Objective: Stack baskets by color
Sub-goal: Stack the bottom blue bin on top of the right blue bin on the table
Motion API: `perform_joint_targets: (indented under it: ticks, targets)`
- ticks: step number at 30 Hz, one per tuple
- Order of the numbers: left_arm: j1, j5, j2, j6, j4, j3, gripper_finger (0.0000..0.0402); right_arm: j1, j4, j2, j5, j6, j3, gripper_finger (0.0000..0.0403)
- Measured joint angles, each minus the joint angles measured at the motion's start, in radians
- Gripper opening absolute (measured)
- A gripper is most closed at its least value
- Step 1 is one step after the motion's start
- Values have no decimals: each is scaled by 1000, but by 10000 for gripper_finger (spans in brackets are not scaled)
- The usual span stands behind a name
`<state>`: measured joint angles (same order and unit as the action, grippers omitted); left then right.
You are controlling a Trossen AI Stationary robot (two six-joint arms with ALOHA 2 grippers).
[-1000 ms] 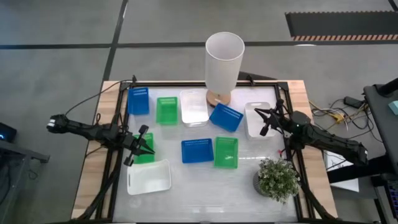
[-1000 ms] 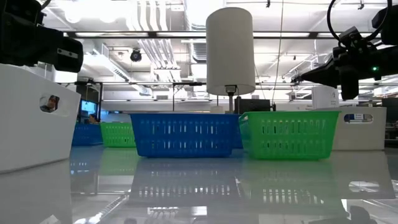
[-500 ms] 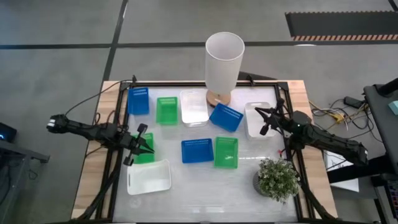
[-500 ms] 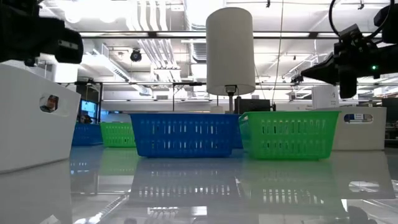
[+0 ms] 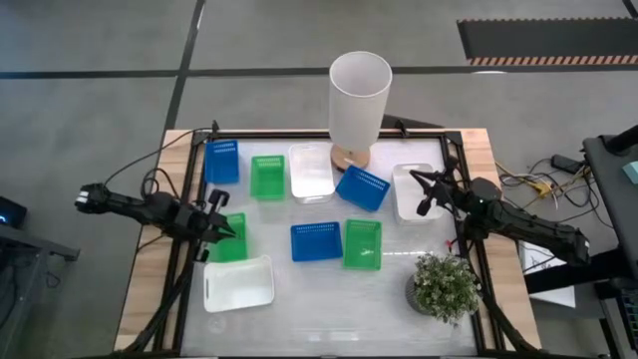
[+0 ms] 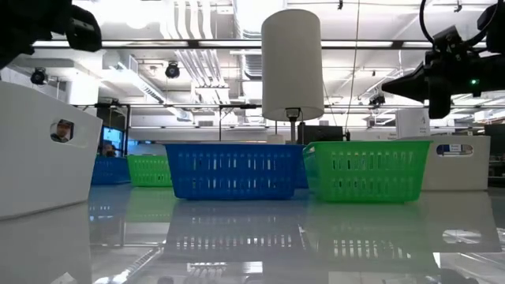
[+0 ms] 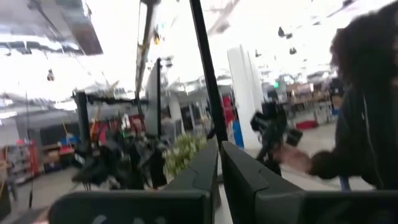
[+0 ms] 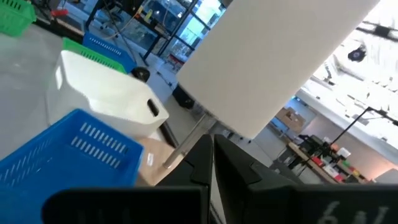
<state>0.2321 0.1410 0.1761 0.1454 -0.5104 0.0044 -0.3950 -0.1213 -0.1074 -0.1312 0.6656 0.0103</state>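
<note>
Several baskets lie open side up on the table: blue ones (image 5: 221,162) (image 5: 362,187) (image 5: 316,240), green ones (image 5: 266,177) (image 5: 362,242) (image 5: 235,245), white ones (image 5: 310,173) (image 5: 416,194) (image 5: 239,283). My left gripper (image 5: 225,223) is shut, empty and tipped upward, above the near-left green basket. In its wrist view the shut fingers (image 7: 219,163) aim into the room. My right gripper (image 5: 417,185) is shut and empty above the right white basket, pointing at the tilted blue basket (image 8: 68,152) and the tall white cylinder (image 8: 273,62).
The tall white cylinder (image 5: 358,95) stands at the far middle on a wooden foot. A potted plant (image 5: 445,286) sits near the right front corner. A person (image 7: 367,106) shows beyond the table in the left wrist view. Bare tabletop lies along the near edge (image 5: 339,314).
My left gripper has risen and tipped its fingers upward over the near-left green basket, staying shut and empty. In the low view it has climbed toward the picture's top. The baskets have not moved.
</note>
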Motion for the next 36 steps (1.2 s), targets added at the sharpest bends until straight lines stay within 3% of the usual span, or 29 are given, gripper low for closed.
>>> perform_joint_targets:
  ticks: [4,7,9,11,14,16,22,32,36]
  targets:
    - [0,0,1,-8,-42,0,6,0,-2,0,0,6,0,9]
    - [1,5,13,-8,-49,0,6,0,-10,0,0,130,0,9]
    - [1,6,26,-8,-63,0,6,0,-11,0,10,93,0,9]
    - [0,6,41,-8,-64,0,6,1,-14,0,30,-87,0,9]
    - [0,6,53,-7,-63,0,6,3,-29,0,114,-567,0,9]
    - [0,6,53,-7,-67,0,6,2,-68,0,107,-804,0,9]
    - [0,6,50,-6,-137,0,6,2,-133,2,87,-1087,0,9]
    - [0,-8,53,-6,-171,6,6,2,-149,1,76,-1177,0,9]
    - [0,-31,52,-6,-197,6,6,4,-268,-4,112,-1099,0,9]
